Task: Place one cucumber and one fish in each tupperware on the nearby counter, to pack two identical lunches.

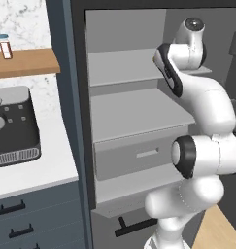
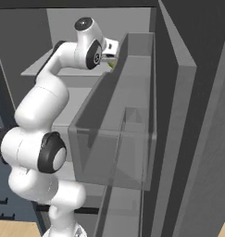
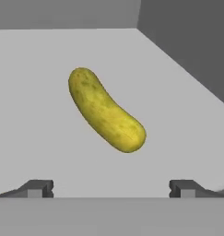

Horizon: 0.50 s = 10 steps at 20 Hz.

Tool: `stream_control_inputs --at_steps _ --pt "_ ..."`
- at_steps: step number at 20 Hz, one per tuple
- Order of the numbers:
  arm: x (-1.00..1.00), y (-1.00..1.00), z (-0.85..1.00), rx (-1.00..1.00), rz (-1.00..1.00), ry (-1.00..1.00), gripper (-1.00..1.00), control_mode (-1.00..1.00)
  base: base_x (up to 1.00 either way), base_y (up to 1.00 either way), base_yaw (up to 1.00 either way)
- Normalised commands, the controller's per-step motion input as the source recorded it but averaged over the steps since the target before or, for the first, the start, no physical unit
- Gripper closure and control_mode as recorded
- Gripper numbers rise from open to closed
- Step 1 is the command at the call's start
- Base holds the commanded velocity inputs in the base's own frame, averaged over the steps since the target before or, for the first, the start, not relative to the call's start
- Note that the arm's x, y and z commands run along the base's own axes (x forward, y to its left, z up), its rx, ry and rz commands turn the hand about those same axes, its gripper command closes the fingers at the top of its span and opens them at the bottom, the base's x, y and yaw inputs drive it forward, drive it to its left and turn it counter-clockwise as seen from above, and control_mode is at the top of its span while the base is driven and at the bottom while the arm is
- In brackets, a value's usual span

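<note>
Hand view | jaws spread wide — holding nothing | cucumber [image 3: 105,109] on grey shelf [image 3: 35,115]

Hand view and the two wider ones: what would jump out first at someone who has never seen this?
In the hand view, a yellow-green cucumber lies alone on a grey shelf, just ahead of the wide-open gripper. In the left base view, the big white arm reaches into grey shelving, with a black coffee machine on the white counter at left.
</note>
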Motion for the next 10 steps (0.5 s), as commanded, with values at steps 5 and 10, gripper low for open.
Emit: stream_control_inputs --at_steps 5,10 --pt "0.48 -0.23 -0.05 0.00 0.12 0.00 -1.00 -1.00 0.00 0.00 0.00" --pt "0.27 -0.03 -0.17 0.00 0.09 0.00 -1.00 -1.00 0.00 0.00 0.00"
